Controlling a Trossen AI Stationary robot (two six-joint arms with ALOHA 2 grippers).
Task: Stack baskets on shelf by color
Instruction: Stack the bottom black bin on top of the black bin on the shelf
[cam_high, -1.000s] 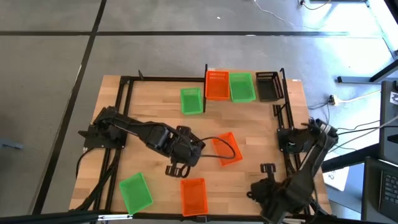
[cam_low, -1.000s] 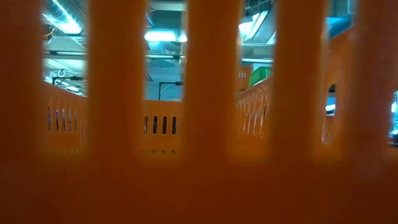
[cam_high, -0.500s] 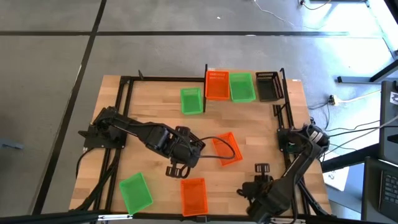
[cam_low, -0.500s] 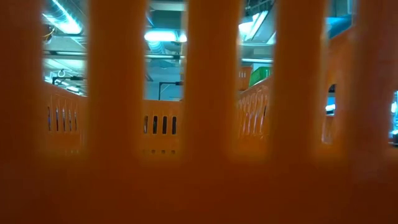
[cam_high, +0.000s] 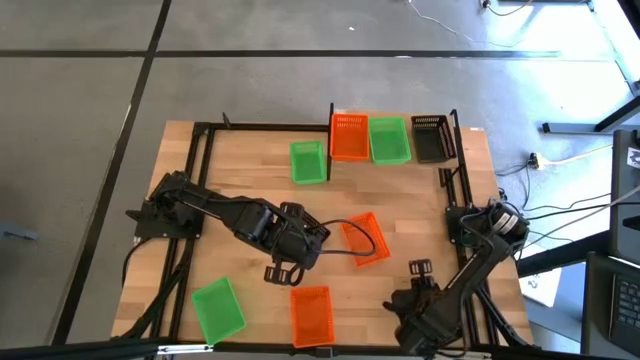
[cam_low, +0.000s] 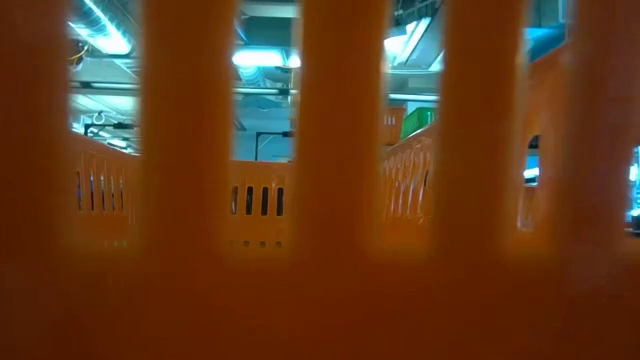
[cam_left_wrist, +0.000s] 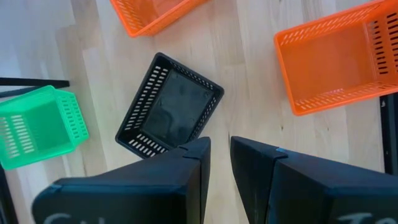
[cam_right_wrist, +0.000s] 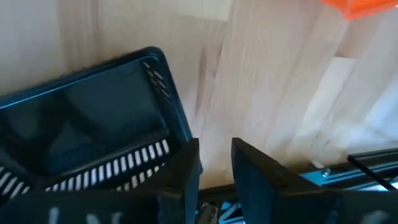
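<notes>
My left gripper (cam_high: 287, 268) hangs slightly open over mid-table, above a black basket (cam_left_wrist: 168, 109) lying flat on the wood; the arm hides this basket in the high view. My right gripper (cam_high: 418, 268) is partly open and low at the near right, beside a second black basket (cam_right_wrist: 81, 124). On the shelf (cam_high: 456, 122) at the far edge stand an orange (cam_high: 348, 135), a green (cam_high: 390, 140) and a black basket (cam_high: 430, 138). Loose on the table are two green baskets (cam_high: 308, 160) (cam_high: 218, 308) and two orange ones (cam_high: 365, 238) (cam_high: 310, 312). My left gripper touches nothing. My right gripper has one finger (cam_right_wrist: 186, 163) right beside the black basket's corner (cam_right_wrist: 165, 140); I cannot tell whether they touch. Nothing is between its fingers.
A black metal frame (cam_high: 200, 200) runs along the table's left, far and right sides. A cable (cam_high: 350, 225) loops over the tilted orange basket. The mesh wall of the near orange basket (cam_low: 320, 300) fills the low view. Bare wood lies at the far left.
My right arm has moved, lowering its gripper toward the table. The baskets seen from above have stayed where they were.
</notes>
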